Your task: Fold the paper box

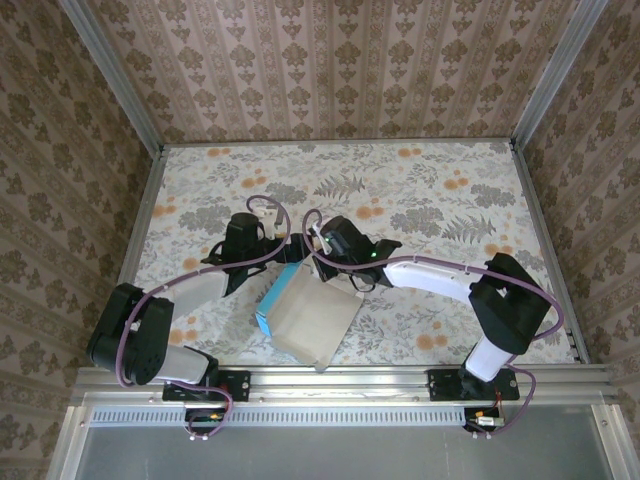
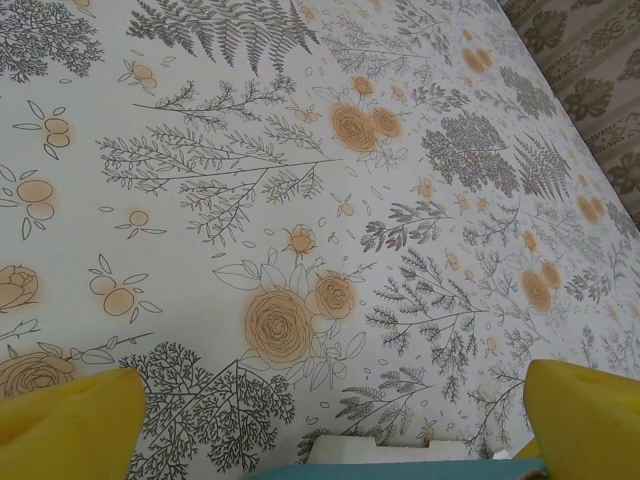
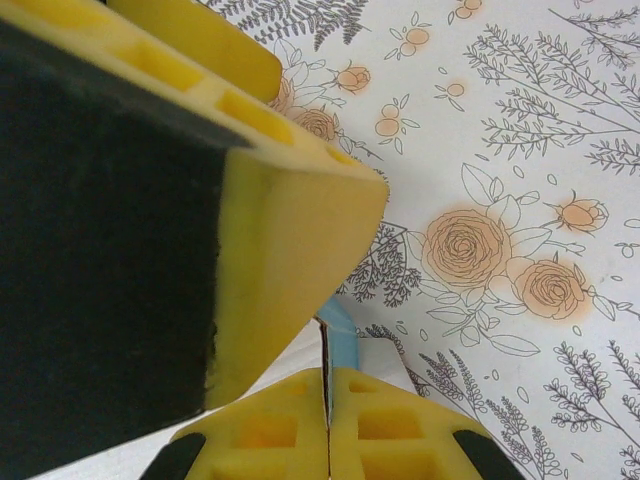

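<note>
Paper box (image 1: 310,320) lies between the two arms near the front edge of the flower-printed table (image 1: 450,200). It is thin, partly folded card, pale face up, with turquoise along its left rim. Its length runs roughly far to near, skewed, one corner pointing at the front rail. The right gripper (image 3: 328,400) is at the far end, its yellow fingers pinched together on a card edge. The left gripper (image 2: 330,425) hovers just beside, spread wide.

Black-and-white arms (image 1: 430,275) carry purple cables (image 1: 120,355); the fingers (image 3: 290,230) are yellow.
</note>
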